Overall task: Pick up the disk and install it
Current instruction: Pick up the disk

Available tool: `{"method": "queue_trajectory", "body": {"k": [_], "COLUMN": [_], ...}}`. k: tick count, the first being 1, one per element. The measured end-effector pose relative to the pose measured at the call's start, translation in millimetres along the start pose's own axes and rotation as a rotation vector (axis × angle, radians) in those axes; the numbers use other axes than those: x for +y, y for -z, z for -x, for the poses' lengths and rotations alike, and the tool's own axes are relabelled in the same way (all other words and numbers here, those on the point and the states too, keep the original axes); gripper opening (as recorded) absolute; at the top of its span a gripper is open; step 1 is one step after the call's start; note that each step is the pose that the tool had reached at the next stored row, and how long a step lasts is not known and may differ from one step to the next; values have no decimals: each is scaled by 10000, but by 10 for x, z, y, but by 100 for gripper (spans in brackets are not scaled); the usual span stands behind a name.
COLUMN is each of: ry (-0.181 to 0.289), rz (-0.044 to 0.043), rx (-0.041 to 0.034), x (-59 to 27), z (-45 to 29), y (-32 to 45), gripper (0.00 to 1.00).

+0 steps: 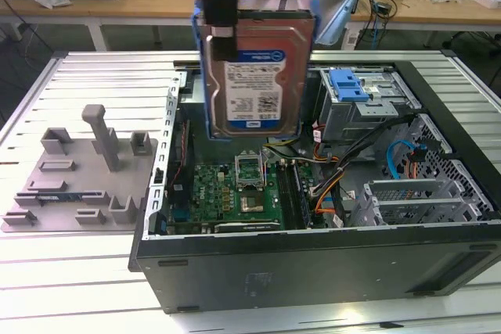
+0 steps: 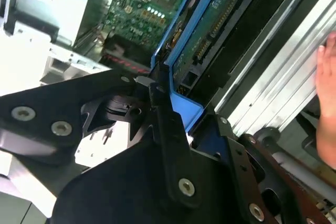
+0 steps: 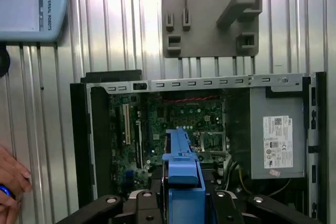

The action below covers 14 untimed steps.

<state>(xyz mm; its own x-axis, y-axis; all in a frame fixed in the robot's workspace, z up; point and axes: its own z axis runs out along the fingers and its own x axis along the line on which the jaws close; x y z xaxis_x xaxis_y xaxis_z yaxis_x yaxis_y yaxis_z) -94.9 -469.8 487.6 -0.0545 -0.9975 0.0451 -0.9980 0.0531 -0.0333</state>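
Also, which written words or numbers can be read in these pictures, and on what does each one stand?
The label on the disk: print too small to read.
The white sticker on the grey box: too small to read.
The grey arm housing: only a maker's name.

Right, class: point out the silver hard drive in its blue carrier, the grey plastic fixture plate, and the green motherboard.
Silver hard drive in blue carrier (image 1: 252, 87), exterior view, on its white-and-blue label.
Grey plastic fixture plate (image 1: 78, 187), exterior view, flat base.
Green motherboard (image 1: 211, 189), exterior view, bare board.
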Motion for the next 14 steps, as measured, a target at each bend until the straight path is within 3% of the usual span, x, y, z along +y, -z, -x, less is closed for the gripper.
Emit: {"method": "queue_trajectory", "body": {"k": [3, 7, 9, 11, 13, 14], "ry": [1, 0, 0, 1, 0, 3], "rz": [0, 0, 0, 0, -1, 0], "rx": [0, 0, 0, -1, -1, -2], "x": [-205, -391, -549, -639, -810, -839], "z": [-78, -154, -218, -256, -326, -337], "y": [-10, -20, -28, -33, -42, -44], "gripper": [37, 37, 37, 37, 37, 37]}}
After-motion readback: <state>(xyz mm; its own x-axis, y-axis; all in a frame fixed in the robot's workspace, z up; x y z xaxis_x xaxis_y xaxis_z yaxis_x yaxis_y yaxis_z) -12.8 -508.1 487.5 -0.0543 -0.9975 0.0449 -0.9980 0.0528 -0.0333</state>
